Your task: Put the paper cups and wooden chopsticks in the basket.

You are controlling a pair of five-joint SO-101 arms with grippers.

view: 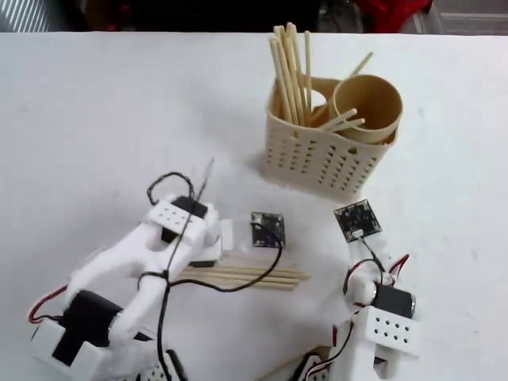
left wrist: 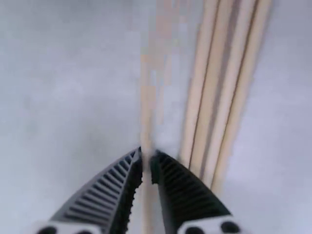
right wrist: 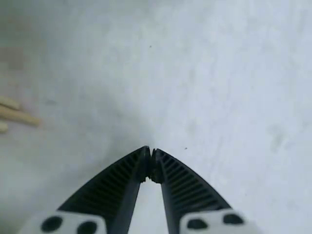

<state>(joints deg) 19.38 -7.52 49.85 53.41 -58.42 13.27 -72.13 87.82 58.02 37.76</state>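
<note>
A white table (view: 119, 103) is seen from above, with a pale perforated basket (view: 321, 163) set toward the far side, right of centre. A brown paper cup (view: 367, 107) is held in the right part of the basket, and a bundle of upright chopsticks (view: 290, 75) is propped in its left part, leaning out past the far rim. A few more sticks are laid slantwise across the cup's mouth.

A group of loose chopsticks (view: 254, 276) is laid flat on the table, nearer than the basket and left of it, running left to right. The left arm (view: 159, 246) is stretched from the near left corner to just above this group.

In the left wrist view, the left gripper (left wrist: 147, 163) is closed down on a single chopstick (left wrist: 146, 97), which is pinched between the dark ribbed jaws, though it is blurred. The remaining sticks (left wrist: 219, 87) are seen lying side by side just next to it.

The right arm (view: 381, 317) is placed at the near right. The right gripper (right wrist: 150, 165) is clenched with nothing between its jaws, and is held over bare table, with the ends of the loose sticks (right wrist: 14, 116) seen off to one side.
</note>
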